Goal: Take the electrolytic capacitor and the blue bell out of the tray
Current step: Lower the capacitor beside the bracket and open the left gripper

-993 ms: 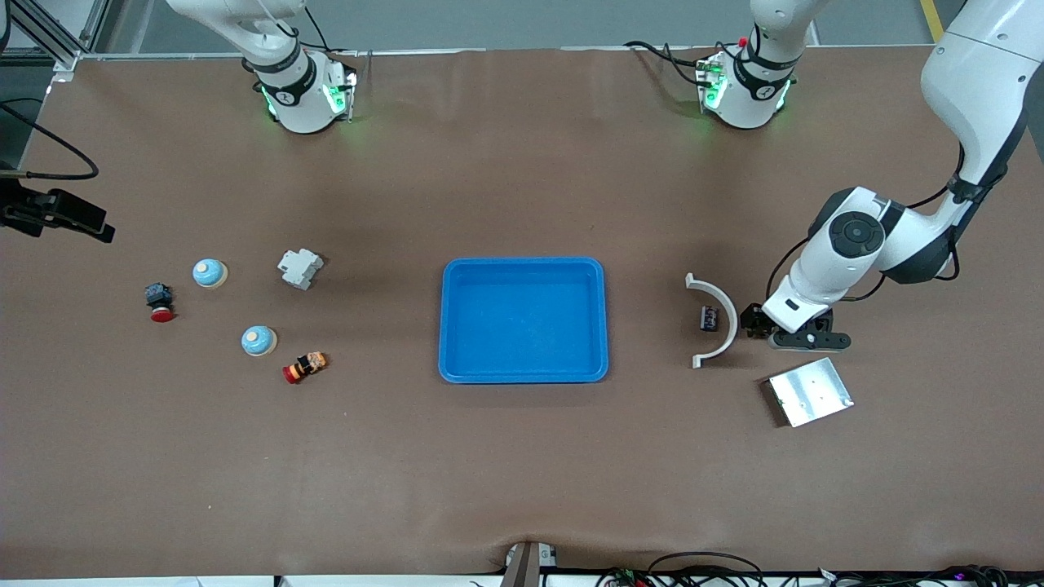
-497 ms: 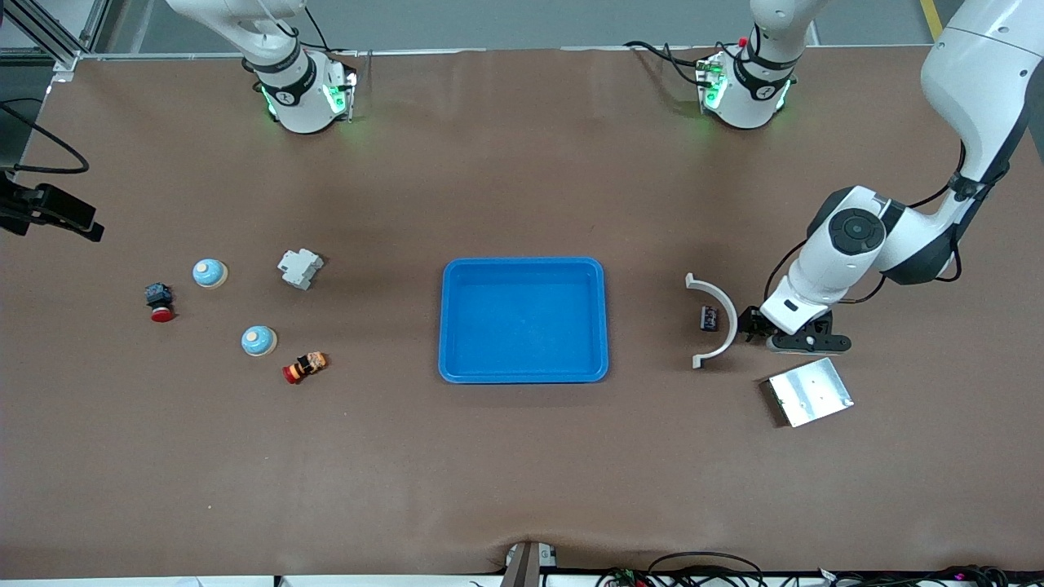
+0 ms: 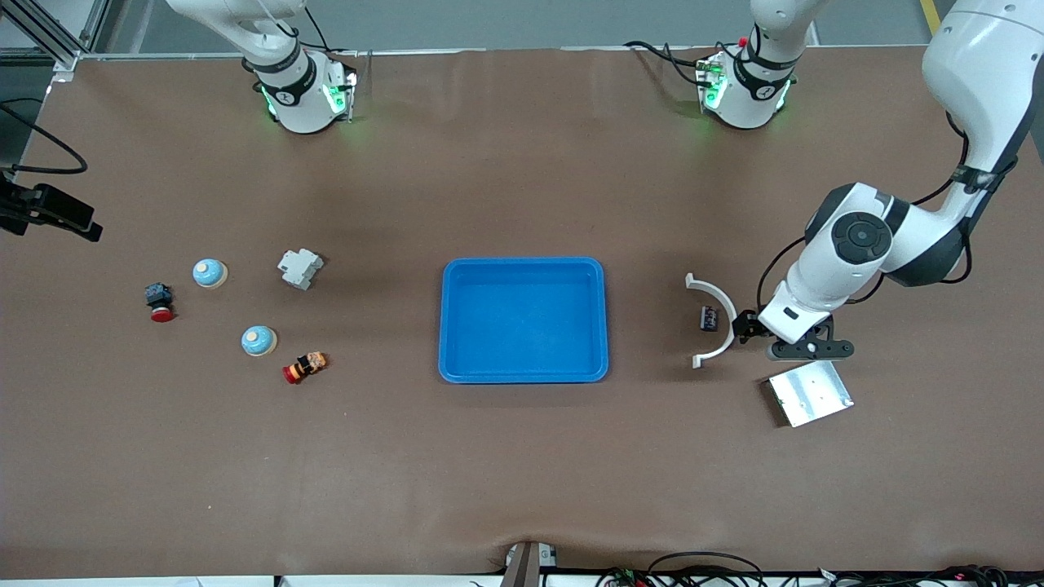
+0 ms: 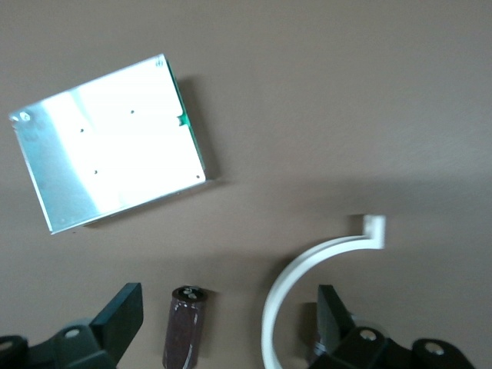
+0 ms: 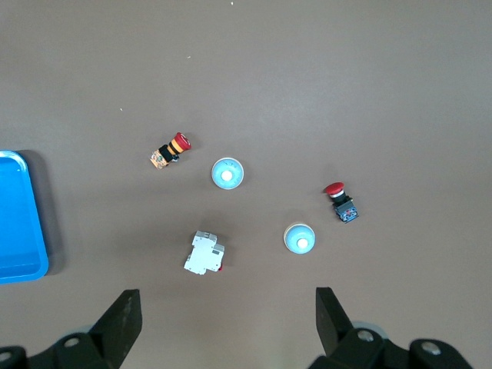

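The capacitor [image 3: 709, 318], a small dark cylinder, lies on the table inside the curve of a white arc piece [image 3: 718, 322]. My left gripper [image 3: 745, 329] is low beside the arc. In the left wrist view my left gripper [image 4: 227, 323] is open, with another dark cylinder and the curved middle of the arc [image 4: 307, 284] between its fingers. Two light-blue bells [image 3: 210, 272] [image 3: 258, 340] stand toward the right arm's end; the right wrist view shows both [image 5: 299, 239] [image 5: 227, 174]. My right gripper [image 5: 228, 323] is open and empty, high above that end.
A blue tray [image 3: 522, 326] sits mid-table, its corner in the right wrist view [image 5: 19, 223]. A metal plate [image 3: 809, 391] lies nearer the camera than the left gripper. A white breaker [image 3: 300, 268], a red push button [image 3: 159, 302] and a red-orange button [image 3: 304, 367] lie around the bells.
My left gripper has shifted a little toward the arc and the capacitor. Nothing on the table has moved.
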Robot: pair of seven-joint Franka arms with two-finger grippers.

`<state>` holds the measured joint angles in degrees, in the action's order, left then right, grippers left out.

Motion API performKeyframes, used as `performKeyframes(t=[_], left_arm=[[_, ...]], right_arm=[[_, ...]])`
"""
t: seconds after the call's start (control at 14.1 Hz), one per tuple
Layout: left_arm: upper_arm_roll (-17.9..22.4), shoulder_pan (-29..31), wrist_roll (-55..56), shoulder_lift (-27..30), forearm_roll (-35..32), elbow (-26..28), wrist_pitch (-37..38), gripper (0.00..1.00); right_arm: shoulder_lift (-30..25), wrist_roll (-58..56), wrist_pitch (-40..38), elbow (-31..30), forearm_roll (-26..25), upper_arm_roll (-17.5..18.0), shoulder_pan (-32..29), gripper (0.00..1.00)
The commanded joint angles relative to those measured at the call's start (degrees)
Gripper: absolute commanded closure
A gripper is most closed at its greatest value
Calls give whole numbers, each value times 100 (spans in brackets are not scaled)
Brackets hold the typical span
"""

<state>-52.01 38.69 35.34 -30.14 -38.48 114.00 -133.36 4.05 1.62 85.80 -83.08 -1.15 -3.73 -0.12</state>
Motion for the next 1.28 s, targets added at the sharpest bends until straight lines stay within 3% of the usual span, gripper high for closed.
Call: performKeyframes(t=[0.0, 0.21, 0.57, 0.78, 0.99, 1.21], left_arm=[[-292, 60, -167, 113, 297, -491, 739, 0], [-363, 60, -167, 87, 411, -860, 864, 0], [-389, 51, -246, 148, 429, -932, 1057, 0], [-293, -159, -938, 149, 700, -1448, 1591, 0], [784, -1080, -1834, 262, 1428, -2423, 2531, 0], [1988, -1950, -2670, 797, 2211, -2584, 2649, 0]], right_arm=[[26, -13, -46, 81, -43, -14, -32, 0], [35, -13, -37, 81, -34, -14, -6, 0], [26, -13, -46, 81, -34, -5, -23, 0], [26, -13, -64, 81, -35, -14, -32, 0], [26, -13, -81, 81, -43, -14, -14, 0], [35, -13, -29, 81, -35, -14, -40, 0]])
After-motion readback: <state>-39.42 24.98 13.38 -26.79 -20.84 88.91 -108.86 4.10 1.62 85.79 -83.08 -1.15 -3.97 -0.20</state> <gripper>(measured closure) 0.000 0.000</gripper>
